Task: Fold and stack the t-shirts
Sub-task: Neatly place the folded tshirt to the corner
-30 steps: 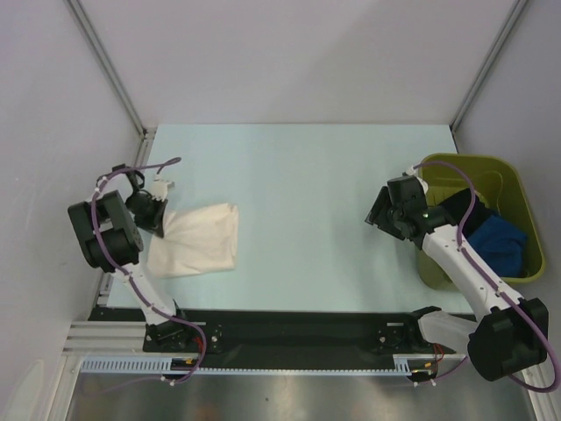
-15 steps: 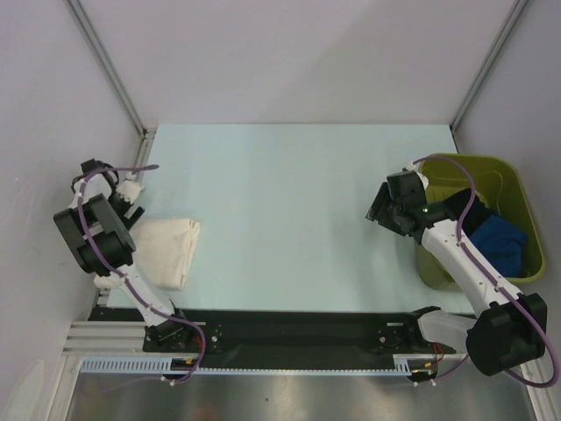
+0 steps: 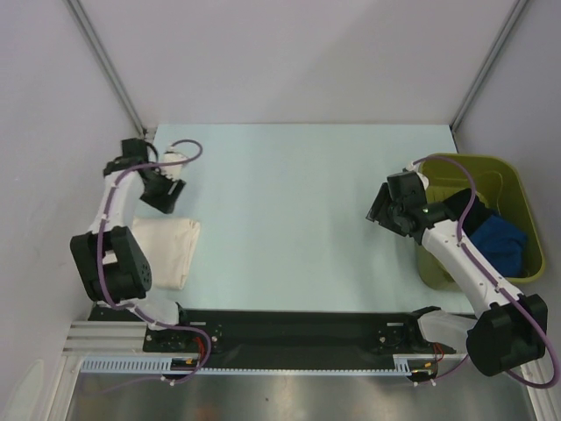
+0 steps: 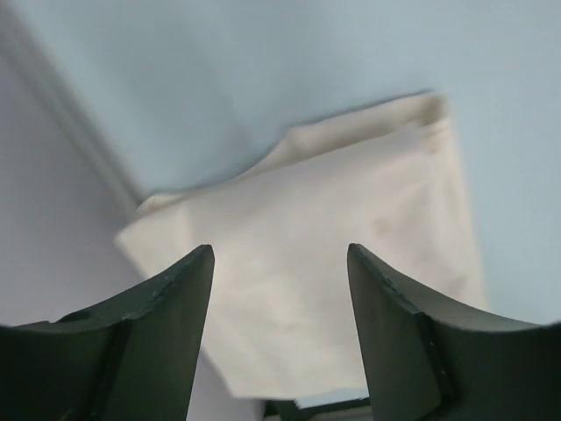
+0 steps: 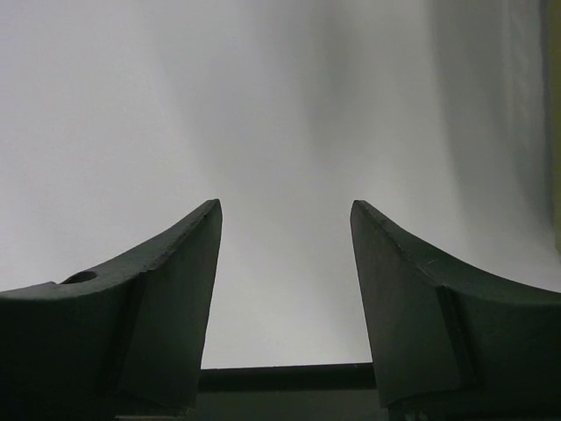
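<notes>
T-shirts: the cream t-shirt [image 3: 166, 250] is lying folded into a neat rectangle at the lower left of the overhead frame, close to the table's left edge.
Left gripper [image 3: 162, 189]: it is hovering just above that shirt in the frame, apart from the cloth, with its jaws spread wide and gripping nothing. In the wrist view the gripper [image 4: 279, 252] is framing the cream t-shirt [image 4: 351, 254] between its fingers.
Right gripper [image 3: 379, 210]: it is hanging at centre right with its jaws wide and empty. Its own camera is showing the gripper [image 5: 285, 206] over bare pale surface only.
Bin [image 3: 465, 160]: the olive-green tub is sitting just right of the right gripper, holding a black t-shirt [image 3: 456, 206] and a bright blue t-shirt [image 3: 504, 241], both bunched up.
Table [image 3: 298, 193]: the pale blue middle is stretching between the two arms.
Handling: the shirts are looking light, limp and not fragile, so they will likely sag and drag.
Where to grip: pinching a hem, collar or shoulder edge seems best, since each shirt is far wider than the jaws.
</notes>
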Robot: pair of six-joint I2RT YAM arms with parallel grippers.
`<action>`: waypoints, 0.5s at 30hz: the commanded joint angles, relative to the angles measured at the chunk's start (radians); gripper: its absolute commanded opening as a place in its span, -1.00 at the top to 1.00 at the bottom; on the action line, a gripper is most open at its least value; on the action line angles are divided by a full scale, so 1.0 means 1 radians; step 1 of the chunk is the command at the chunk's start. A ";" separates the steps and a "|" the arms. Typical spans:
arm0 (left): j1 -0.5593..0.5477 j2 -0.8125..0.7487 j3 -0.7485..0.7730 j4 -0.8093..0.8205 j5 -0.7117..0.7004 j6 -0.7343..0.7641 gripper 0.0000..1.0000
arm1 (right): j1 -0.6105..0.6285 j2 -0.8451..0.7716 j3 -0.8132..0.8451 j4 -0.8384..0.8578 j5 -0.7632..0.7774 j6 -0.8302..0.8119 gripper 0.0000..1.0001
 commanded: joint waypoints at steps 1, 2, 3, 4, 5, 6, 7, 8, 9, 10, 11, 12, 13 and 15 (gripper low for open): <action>-0.117 0.013 -0.104 0.059 0.031 -0.151 -0.34 | 0.006 -0.033 0.008 0.008 0.012 -0.002 -0.30; -0.137 0.025 -0.110 0.089 0.015 -0.168 -0.32 | 0.008 -0.040 0.001 0.009 0.013 -0.002 -0.30; -0.169 0.038 -0.113 0.103 0.000 -0.183 -0.30 | 0.006 -0.046 -0.002 0.006 0.015 -0.004 -0.30; -0.180 0.070 -0.115 0.117 -0.035 -0.209 -0.29 | 0.006 -0.050 -0.006 0.005 0.018 -0.002 -0.30; -0.190 0.087 -0.111 0.137 -0.057 -0.220 -0.25 | 0.006 -0.059 -0.012 0.003 0.022 -0.005 -0.30; -0.208 0.104 -0.108 0.146 -0.084 -0.229 -0.23 | 0.005 -0.063 -0.015 0.003 0.024 -0.004 -0.30; -0.213 0.124 -0.107 0.157 -0.115 -0.242 -0.21 | 0.005 -0.067 -0.016 -0.003 0.027 -0.002 -0.30; -0.219 0.130 -0.108 0.174 -0.164 -0.246 -0.17 | 0.005 -0.073 -0.019 -0.006 0.027 0.001 -0.30; -0.223 0.131 -0.110 0.181 -0.175 -0.252 -0.16 | 0.006 -0.079 -0.023 -0.008 0.028 0.002 -0.30; -0.227 0.130 -0.116 0.189 -0.177 -0.258 -0.12 | 0.005 -0.086 -0.026 -0.008 0.033 0.004 -0.30; -0.231 0.130 -0.128 0.198 -0.154 -0.259 0.02 | 0.006 -0.095 -0.037 -0.006 0.035 0.005 -0.30; -0.236 0.131 -0.134 0.198 -0.143 -0.260 0.14 | 0.003 -0.096 -0.043 -0.006 0.036 0.007 -0.31; -0.239 0.136 -0.141 0.197 -0.143 -0.262 0.27 | 0.002 -0.102 -0.046 -0.003 0.038 0.007 -0.31; -0.253 0.138 -0.147 0.178 -0.079 -0.269 0.71 | -0.001 -0.103 -0.051 -0.001 0.030 0.009 -0.31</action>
